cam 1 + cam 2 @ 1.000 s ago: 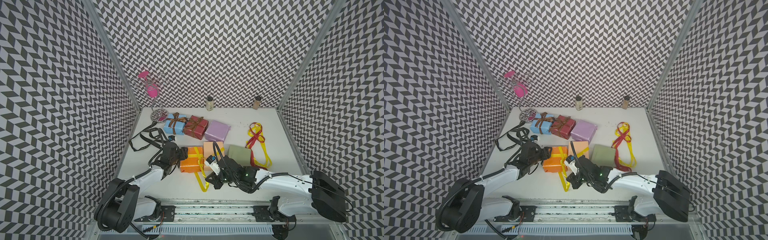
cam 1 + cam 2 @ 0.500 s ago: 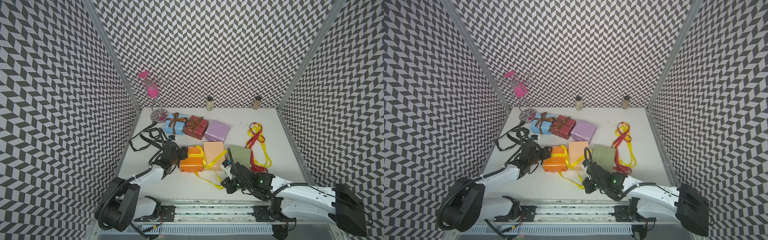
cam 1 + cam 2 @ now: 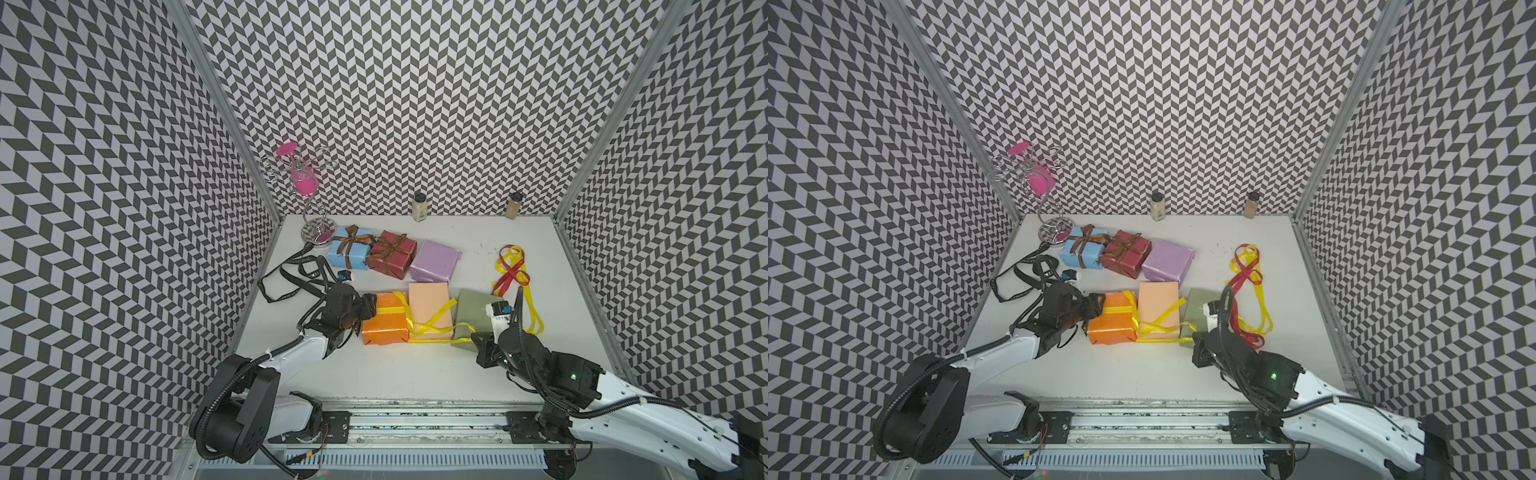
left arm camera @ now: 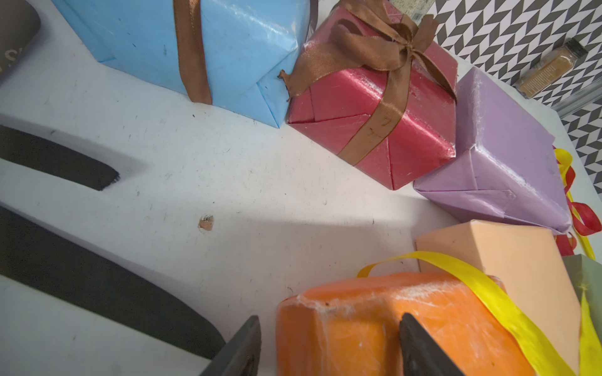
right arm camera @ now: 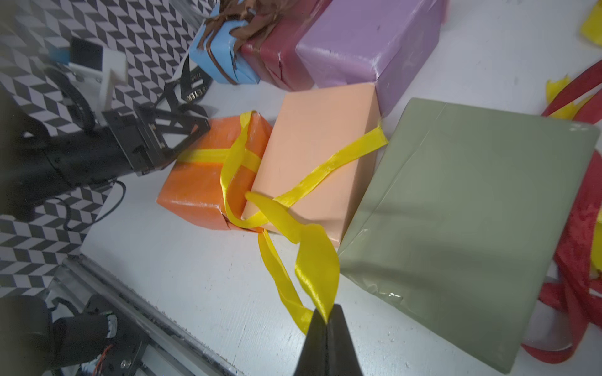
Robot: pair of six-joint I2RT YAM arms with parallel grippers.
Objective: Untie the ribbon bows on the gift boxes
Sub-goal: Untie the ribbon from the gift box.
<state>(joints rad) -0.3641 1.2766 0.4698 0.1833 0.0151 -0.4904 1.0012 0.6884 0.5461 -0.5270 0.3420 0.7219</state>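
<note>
My right gripper (image 3: 478,340) (image 5: 325,313) is shut on the end of a yellow ribbon (image 3: 432,328) (image 5: 312,182). That ribbon runs loosely from the orange box (image 3: 384,328) (image 5: 192,185) across the peach box (image 3: 428,303) to the front corner of the olive box (image 3: 473,311). My left gripper (image 3: 363,313) (image 4: 329,322) is open and straddles the orange box's left end, with a gap beside one finger. The light blue box (image 3: 349,249) and dark red box (image 3: 392,253) each carry a tied brown bow. The lilac box (image 3: 434,262) is bare.
A loose black lettered ribbon (image 3: 286,282) lies at the left. Loose red and yellow ribbons (image 3: 513,270) lie at the right. A wire stand with a pink glass (image 3: 303,183) stands in the back left corner. Two spice jars (image 3: 419,208) (image 3: 513,205) are by the back wall.
The right gripper has swung right along the front with the yellow ribbon end, drawing the ribbon out over the peach box. The left arm has stayed put.
</note>
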